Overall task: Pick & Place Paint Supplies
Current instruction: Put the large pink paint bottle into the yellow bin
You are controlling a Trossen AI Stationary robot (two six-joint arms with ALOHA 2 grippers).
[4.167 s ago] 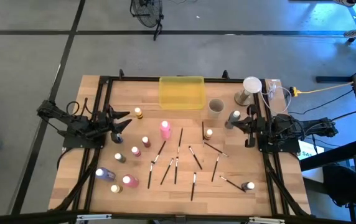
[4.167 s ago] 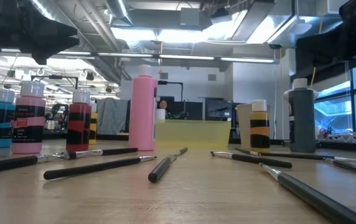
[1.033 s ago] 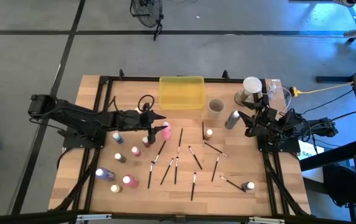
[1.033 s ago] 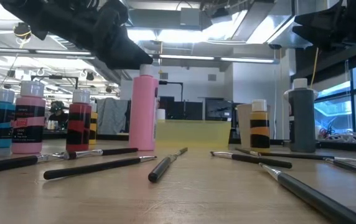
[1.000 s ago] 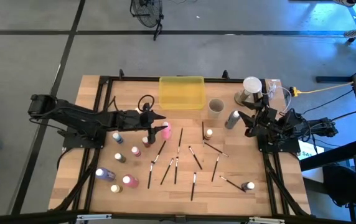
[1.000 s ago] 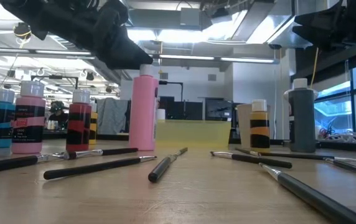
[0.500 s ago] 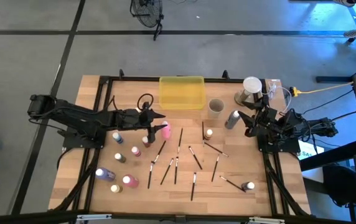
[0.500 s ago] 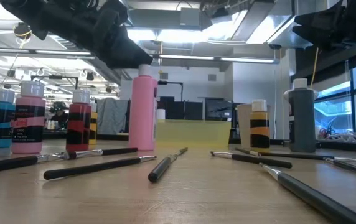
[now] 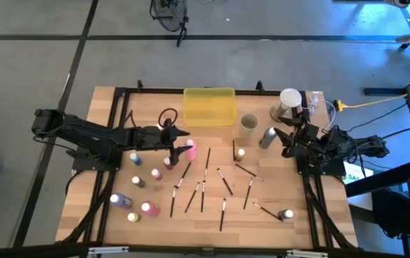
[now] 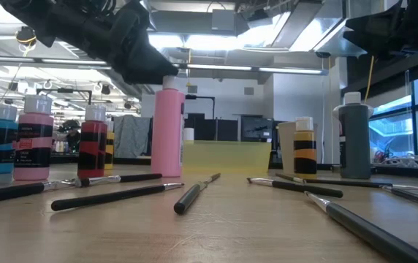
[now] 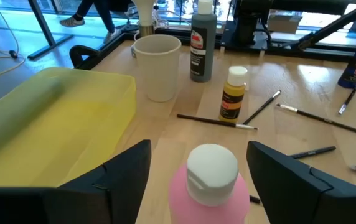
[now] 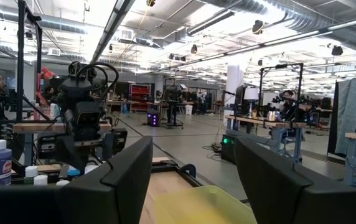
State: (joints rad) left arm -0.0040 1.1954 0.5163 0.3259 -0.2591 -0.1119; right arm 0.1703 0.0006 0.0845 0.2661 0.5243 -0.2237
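Observation:
A tall pink paint bottle (image 9: 190,150) with a white cap (image 11: 211,168) stands on its base left of the table's middle. My left gripper (image 9: 182,146) reaches in from the left at cap height. It is open, one finger (image 11: 127,169) on either side of the cap, and touches nothing. Thin paintbrushes (image 9: 203,188) lie scattered on the wood near the middle. Small bottles (image 9: 137,180) stand at the near left. My right gripper (image 9: 285,140) hangs open at the right edge, beside a grey bottle (image 9: 268,136).
A translucent yellow tray (image 9: 208,106) sits at the far middle, with a beige cup (image 9: 248,122) to its right. A small yellow bottle (image 9: 240,153) and another bottle (image 9: 286,213) stand toward the right. A white round object (image 9: 289,97) is at the far right.
My left gripper has opened a little wider around the pink bottle's cap, and the arm has reached in from the left. The bottle has not moved.

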